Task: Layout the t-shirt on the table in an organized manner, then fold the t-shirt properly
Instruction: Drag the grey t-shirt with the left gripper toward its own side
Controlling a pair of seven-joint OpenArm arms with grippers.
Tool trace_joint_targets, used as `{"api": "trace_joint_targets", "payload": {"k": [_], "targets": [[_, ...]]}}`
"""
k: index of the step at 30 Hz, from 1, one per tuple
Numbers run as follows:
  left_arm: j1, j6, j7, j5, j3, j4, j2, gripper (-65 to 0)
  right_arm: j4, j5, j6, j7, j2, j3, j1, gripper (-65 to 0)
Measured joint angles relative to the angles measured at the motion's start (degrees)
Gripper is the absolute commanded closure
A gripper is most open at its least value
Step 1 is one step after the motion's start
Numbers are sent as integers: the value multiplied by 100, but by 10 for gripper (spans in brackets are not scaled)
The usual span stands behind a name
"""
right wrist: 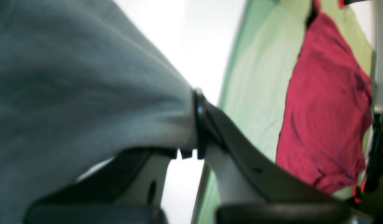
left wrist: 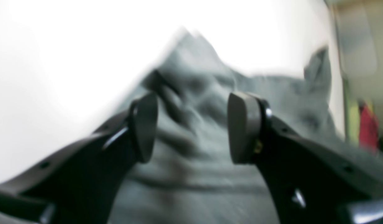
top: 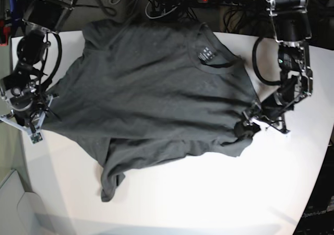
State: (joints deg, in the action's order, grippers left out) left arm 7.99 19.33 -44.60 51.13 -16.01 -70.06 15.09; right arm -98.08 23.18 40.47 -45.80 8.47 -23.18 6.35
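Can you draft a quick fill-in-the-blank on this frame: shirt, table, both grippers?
1. The right gripper is ____ on a bunch of the t-shirt fabric.
2. The left gripper hovers over the cloth with its jaws ____.
3. The t-shirt lies on a ____ table.
4. In the right wrist view, the cloth hanging in the background is ____.

Missing words: shut; open; white; red
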Motion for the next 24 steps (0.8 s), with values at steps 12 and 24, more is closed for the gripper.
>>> {"api": "trace_joint_targets", "payload": {"k": [12,24], "targets": [[-719,-92,-317,-146,496,-909,-1246,-352,13,-46,4,-9,-57,852,-466,-1],[-925,85,-254,-1049,1272,-605,-1154,-350,-17,-31,0,4,111,857,-516,-135]]}}
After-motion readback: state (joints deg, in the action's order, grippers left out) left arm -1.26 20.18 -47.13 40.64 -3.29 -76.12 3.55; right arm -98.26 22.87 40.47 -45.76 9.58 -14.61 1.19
